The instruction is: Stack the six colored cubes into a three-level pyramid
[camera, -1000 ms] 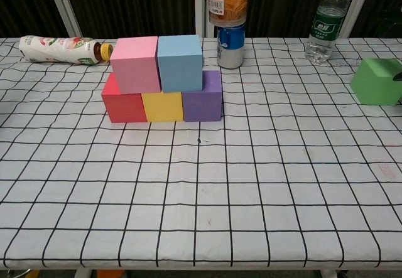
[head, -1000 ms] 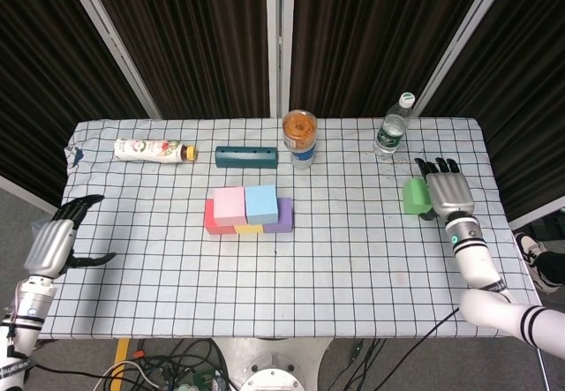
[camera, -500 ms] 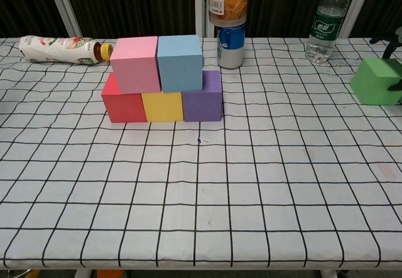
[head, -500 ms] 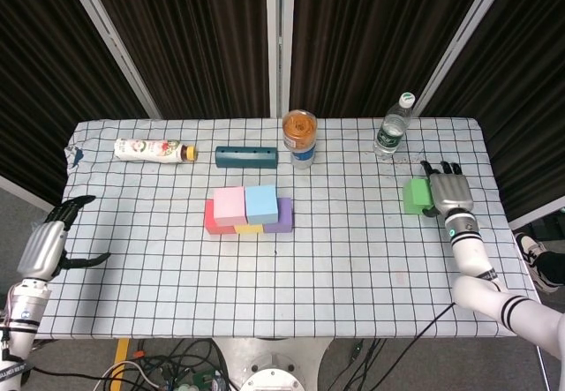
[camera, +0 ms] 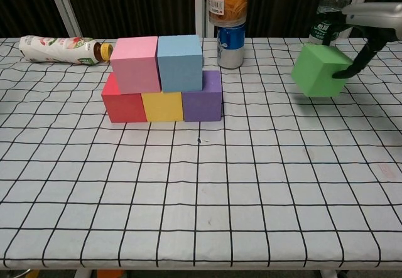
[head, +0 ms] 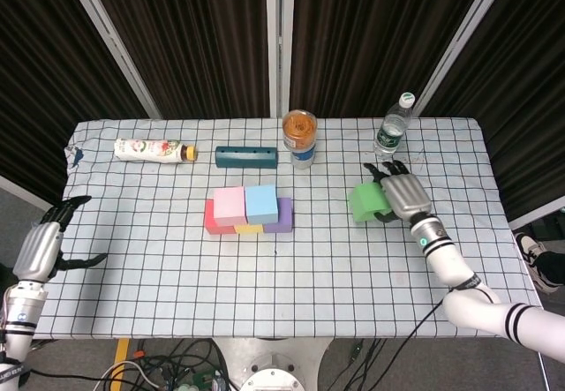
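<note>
Green cube (camera: 320,71) is gripped, tilted above the tabletop (camera: 251,190), by right hand (head: 404,199); left hand (head: 42,248) is held empty, fingers spread.

barcode label on jar (camera: 228,3), green label on water bottle (camera: 325,24), neither legible
</note>
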`<state>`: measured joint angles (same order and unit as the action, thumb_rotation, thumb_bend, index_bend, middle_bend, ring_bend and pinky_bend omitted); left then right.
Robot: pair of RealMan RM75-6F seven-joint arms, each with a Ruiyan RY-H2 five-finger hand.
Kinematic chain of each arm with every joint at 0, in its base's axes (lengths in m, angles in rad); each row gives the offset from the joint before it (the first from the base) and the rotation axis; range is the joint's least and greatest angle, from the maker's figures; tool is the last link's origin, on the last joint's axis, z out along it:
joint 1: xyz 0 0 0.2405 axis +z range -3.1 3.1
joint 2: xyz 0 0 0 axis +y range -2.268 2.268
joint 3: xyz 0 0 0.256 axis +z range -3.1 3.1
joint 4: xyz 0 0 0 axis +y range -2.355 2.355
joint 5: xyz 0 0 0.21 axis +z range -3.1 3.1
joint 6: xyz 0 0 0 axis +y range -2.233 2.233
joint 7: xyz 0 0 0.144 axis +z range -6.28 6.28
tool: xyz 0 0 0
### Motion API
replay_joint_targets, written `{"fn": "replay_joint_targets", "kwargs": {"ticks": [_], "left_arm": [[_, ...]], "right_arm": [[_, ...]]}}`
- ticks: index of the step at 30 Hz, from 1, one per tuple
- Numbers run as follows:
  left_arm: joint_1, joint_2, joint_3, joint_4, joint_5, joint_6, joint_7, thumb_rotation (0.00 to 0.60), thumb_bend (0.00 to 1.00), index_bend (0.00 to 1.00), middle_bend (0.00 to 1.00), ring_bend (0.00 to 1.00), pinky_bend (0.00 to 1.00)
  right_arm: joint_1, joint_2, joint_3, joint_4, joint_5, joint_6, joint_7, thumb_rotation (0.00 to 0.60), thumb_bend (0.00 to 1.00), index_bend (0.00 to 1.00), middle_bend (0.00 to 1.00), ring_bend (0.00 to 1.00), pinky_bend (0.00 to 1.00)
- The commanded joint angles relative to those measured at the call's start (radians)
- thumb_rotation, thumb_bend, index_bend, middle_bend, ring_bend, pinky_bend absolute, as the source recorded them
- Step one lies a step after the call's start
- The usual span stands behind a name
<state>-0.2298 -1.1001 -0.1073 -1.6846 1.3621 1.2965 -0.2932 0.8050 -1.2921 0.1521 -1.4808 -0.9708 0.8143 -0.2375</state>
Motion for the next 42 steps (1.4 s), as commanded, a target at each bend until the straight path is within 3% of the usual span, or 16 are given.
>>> {"fn": "replay_joint_targets", "kwargs": {"ticks": [1, 6, 11, 18, 24, 29, 42], "left_arm": [[0.002, -0.002, 0.0, 0.005, -0.002, 0.003, 0.01, 0.6, 0.0, 0.15, 0.12, 0.09, 0.11], [-0.001, -0.027, -0.003, 0.032, -0.017, 0.005, 0.066, 0.6, 0.0, 0.15, 0.12, 0.09, 0.11], [0.003, -0.038, -0.006, 0.047, -0.02, 0.007, 0.049, 0.6, 0.0, 0.15, 0.12, 0.09, 0.11], [0.009, -0.039, -0.001, 0.059, -0.008, 0.009, 0.024, 0.6, 0.0, 0.15, 0.12, 0.09, 0.11], [0.016, -0.036, 0.002, 0.053, -0.004, 0.012, 0.015, 0.6, 0.0, 0.15, 0.12, 0.09, 0.11], [0.019, -0.035, 0.002, 0.046, -0.006, 0.013, 0.015, 0.6, 0.0, 0.15, 0.12, 0.09, 0.11], [0.029, -0.022, 0.007, 0.027, -0.007, 0.01, 0.002, 0.6, 0.0, 0.15, 0.12, 0.09, 0.11]], "right_arm": [[0.049, -0.039, 0.006, -0.006, 0.019, -0.033, -0.066, 0.6, 0.19, 0.0, 0.34, 0.06, 0.0], [0.109, -0.11, -0.007, 0.014, 0.119, -0.051, -0.181, 0.6, 0.18, 0.0, 0.3, 0.05, 0.0], [0.146, -0.137, -0.026, -0.003, 0.21, -0.045, -0.266, 0.6, 0.12, 0.0, 0.14, 0.0, 0.0], [0.154, -0.115, -0.045, -0.038, 0.21, -0.037, -0.282, 0.6, 0.03, 0.0, 0.1, 0.0, 0.0], [0.163, -0.099, -0.071, 0.023, 0.069, -0.059, -0.271, 0.6, 0.0, 0.0, 0.11, 0.0, 0.0], [0.166, -0.119, -0.083, 0.106, -0.087, -0.108, -0.178, 0.6, 0.0, 0.0, 0.16, 0.0, 0.0], [0.156, -0.171, -0.134, 0.264, -0.402, -0.098, 0.055, 0.6, 0.0, 0.22, 0.22, 0.0, 0.0]]}}
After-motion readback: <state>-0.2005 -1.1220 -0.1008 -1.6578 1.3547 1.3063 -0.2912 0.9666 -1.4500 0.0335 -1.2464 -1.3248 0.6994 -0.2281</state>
